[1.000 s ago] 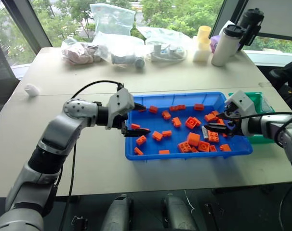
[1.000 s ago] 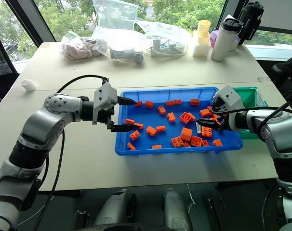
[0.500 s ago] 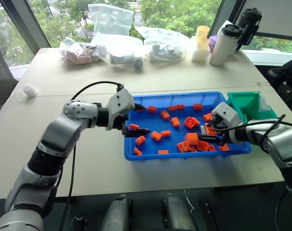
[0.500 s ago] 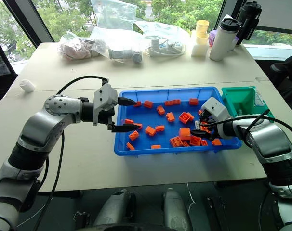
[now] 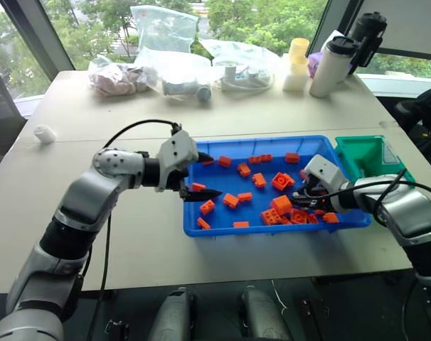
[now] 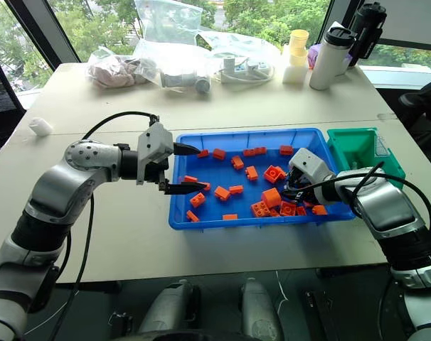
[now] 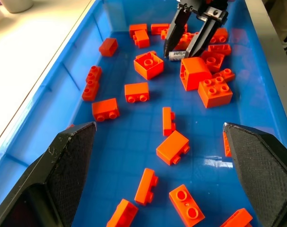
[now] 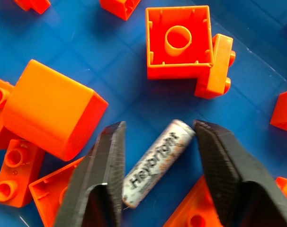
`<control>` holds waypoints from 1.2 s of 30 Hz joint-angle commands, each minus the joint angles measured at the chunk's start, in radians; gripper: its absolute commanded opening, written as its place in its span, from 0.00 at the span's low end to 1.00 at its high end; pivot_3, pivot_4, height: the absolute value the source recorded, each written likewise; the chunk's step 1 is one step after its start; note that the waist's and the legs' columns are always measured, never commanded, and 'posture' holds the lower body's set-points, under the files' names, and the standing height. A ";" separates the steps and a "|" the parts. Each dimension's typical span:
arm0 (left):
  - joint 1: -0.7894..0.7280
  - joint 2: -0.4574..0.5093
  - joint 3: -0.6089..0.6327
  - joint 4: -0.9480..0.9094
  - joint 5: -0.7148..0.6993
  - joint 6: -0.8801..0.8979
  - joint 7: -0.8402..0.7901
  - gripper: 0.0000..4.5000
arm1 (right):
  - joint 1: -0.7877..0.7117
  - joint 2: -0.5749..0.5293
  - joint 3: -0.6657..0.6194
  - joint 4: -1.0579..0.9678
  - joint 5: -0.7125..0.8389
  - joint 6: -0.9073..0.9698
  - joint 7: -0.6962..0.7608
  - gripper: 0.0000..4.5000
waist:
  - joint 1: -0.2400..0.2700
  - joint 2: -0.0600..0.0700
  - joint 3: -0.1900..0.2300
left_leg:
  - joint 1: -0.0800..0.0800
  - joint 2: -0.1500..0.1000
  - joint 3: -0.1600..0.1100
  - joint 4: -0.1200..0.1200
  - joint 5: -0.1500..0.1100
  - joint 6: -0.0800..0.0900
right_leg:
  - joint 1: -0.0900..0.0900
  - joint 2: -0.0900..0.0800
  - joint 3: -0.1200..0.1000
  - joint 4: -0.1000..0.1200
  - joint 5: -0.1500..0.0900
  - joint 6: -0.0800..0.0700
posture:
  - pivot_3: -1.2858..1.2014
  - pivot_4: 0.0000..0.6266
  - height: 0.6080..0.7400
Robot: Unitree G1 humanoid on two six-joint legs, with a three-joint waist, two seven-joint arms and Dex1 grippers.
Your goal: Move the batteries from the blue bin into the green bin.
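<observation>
The blue bin (image 5: 272, 140) lies in the middle of the table, strewn with several orange bricks (image 5: 232, 200). At its right end a silver-grey battery (image 8: 155, 168) lies on the bin floor among the bricks. My right gripper (image 5: 305, 195) reaches down there, its two fingers closing on either side of the battery (image 7: 179, 55). To the right of the blue bin stands the green bin (image 5: 368, 153). My left gripper (image 5: 207, 175) hovers over the bin's left end, open, with nothing between its fingers.
A large orange block (image 8: 49, 109) and an upturned brick (image 8: 179, 40) lie right beside the battery. Along the table's far edge are plastic bags (image 5: 166, 67), a white flask (image 5: 333, 64) and a yellow cup (image 5: 299, 60). A small white object (image 5: 45, 133) sits at the far left.
My right gripper has sunk leftwards into the blue bin's right end and its fingers are closing from wide apart around the battery. The left arm has stayed put.
</observation>
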 commanded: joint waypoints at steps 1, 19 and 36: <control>-0.017 0.007 0.021 -0.023 0.002 -0.008 0.002 1.00 | 0.020 -0.009 -0.004 -0.018 -0.012 0.012 0.001 0.01 | 0.000 0.000 0.000 | 0.000 0.000 0.000 0.000 0.000 0.000 | 0.000 0.000 0.000 0.000 0.000 0.000 | 0.52 0.24 1.00; -0.080 -0.091 0.103 0.015 -0.088 0.001 0.036 1.00 | -0.232 0.077 -0.386 0.078 0.061 -0.014 -0.204 0.01 | 0.005 0.000 0.000 | 0.000 0.000 0.000 0.000 0.000 0.000 | 0.000 -0.001 0.000 0.000 0.000 0.000 | 0.52 0.24 1.00; -0.109 -0.178 0.018 0.009 -0.124 0.021 0.009 1.00 | -0.041 -0.040 -0.504 0.256 -0.023 -0.040 -0.314 0.01 | -0.004 0.001 0.000 | 0.001 0.001 0.002 -0.001 0.000 0.000 | -0.001 0.001 0.002 0.001 0.000 0.000 | 0.52 0.24 1.00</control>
